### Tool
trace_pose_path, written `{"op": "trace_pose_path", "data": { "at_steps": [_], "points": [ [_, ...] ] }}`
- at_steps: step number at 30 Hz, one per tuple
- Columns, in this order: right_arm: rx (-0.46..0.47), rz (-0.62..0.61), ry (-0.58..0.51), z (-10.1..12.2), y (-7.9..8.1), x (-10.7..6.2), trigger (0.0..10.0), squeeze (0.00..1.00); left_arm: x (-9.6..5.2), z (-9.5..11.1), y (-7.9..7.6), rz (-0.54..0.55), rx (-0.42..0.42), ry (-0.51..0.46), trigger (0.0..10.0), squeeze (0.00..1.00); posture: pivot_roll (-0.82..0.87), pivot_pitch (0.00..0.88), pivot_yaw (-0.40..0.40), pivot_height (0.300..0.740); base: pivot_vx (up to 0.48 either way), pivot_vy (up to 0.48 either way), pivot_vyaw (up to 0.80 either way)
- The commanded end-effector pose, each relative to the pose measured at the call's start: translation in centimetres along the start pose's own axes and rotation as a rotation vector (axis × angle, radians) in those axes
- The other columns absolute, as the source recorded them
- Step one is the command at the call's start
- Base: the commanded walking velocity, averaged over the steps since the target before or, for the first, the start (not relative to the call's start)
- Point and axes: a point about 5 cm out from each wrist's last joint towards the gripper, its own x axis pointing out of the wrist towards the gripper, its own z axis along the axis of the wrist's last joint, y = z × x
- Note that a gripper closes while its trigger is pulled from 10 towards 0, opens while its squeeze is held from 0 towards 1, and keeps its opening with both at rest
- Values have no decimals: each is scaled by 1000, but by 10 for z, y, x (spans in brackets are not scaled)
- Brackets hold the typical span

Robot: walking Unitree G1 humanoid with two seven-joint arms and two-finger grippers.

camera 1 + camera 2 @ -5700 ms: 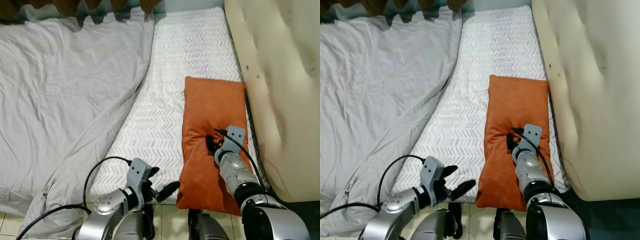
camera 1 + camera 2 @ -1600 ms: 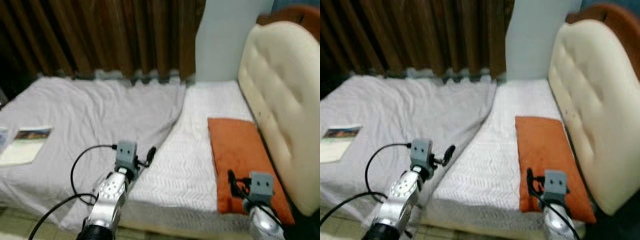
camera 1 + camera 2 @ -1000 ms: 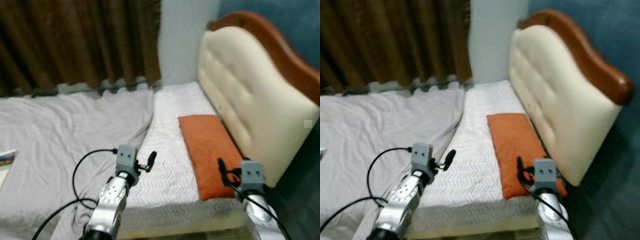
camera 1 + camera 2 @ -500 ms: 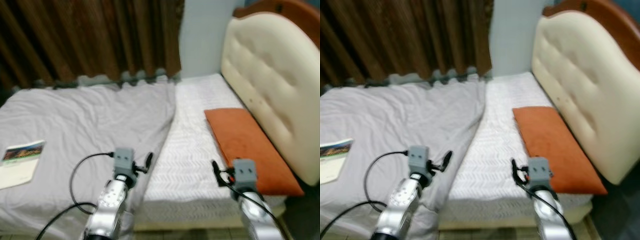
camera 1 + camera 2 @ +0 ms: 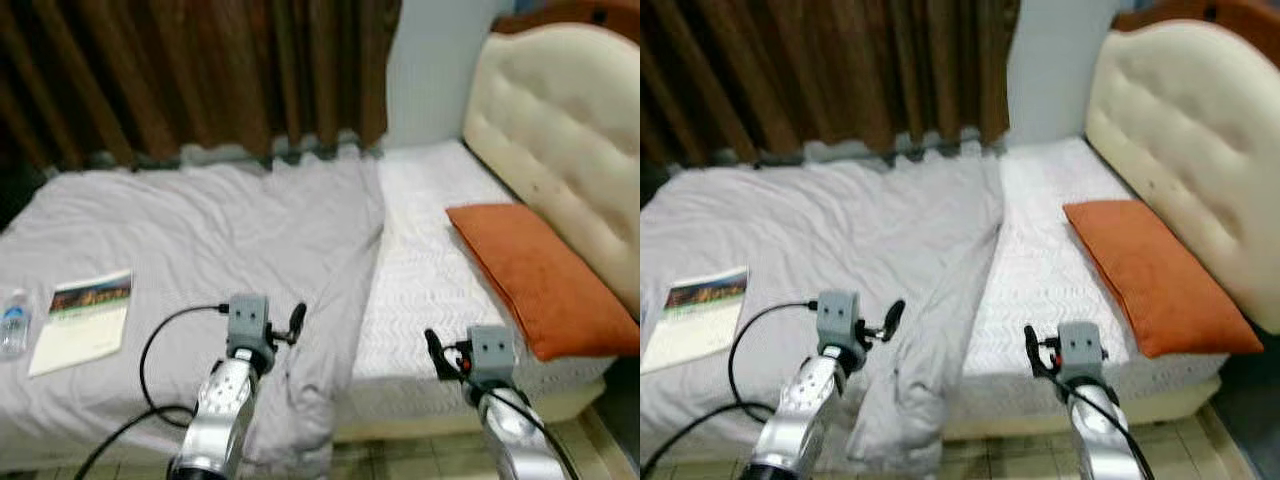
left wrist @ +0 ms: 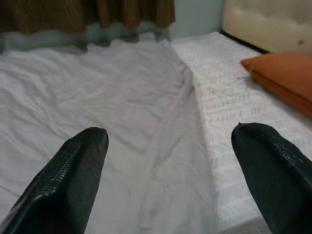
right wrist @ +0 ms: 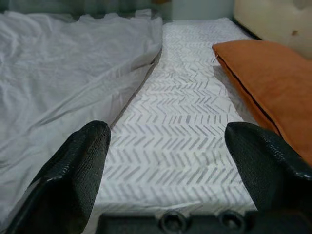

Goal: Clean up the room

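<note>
Bed (image 5: 420, 290) — the landmark; all places are given from it.

- Water bottle (image 5: 12, 320): lies at the bed's far left edge, on the grey blanket (image 5: 200, 240), beside the booklet.
- Booklet (image 5: 82, 320): flat on the blanket, left part of the bed, just right of the bottle, well left of the left gripper.
- Grey blanket: rumpled, covering the left and middle of the bed; its right edge runs down the bed, and a fold hangs over the near edge between the two arms.
- Left gripper (image 6: 165, 170): held over the near edge of the bed, above the blanket, fingers spread wide with nothing between them. In the left wrist view the fingers (image 6: 73, 175) frame the blanket edge and the bare sheet.
- Chevron-patterned sheet (image 5: 1040, 270): uncovered strip on the right part of the bed, between the blanket edge and the pillow.
- Right gripper (image 7: 170, 170): at the near edge of the bed over the patterned sheet, fingers spread wide and empty. The pillow lies ahead and to its right — apart, not touched.
- Orange pillow (image 5: 545, 280): lies flat at the bed's right side, along the foot of the headboard.
- Cream tufted headboard (image 5: 560, 120): stands along the bed's right side, with a wooden rim at the top.
- Brown curtain (image 5: 190, 70): hangs behind the bed's far edge.
</note>
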Motion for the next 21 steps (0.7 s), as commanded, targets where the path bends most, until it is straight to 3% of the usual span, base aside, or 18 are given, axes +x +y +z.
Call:
{"op": "trace_pose_path", "data": {
  "at_steps": [1,5,13,21],
  "points": [
    [9,10,-26,7,4,4,10000,0,2,6,11,34,53,-15,10000,0,-54,0,33,740,0,480,0],
    [18,27,-25,7,9,6,10000,0,2,5,16,49,-1,-2,10000,0,-41,0,35,740,0,480,647],
    [21,49,-30,9,16,9,10000,0,4,9,17,42,23,-5,10000,0,-33,0,35,740,0,480,512],
    [57,57,-51,11,17,10,10000,0,2,7,23,58,9,2,10000,0,-16,0,27,740,0,480,0]
  ]
}}
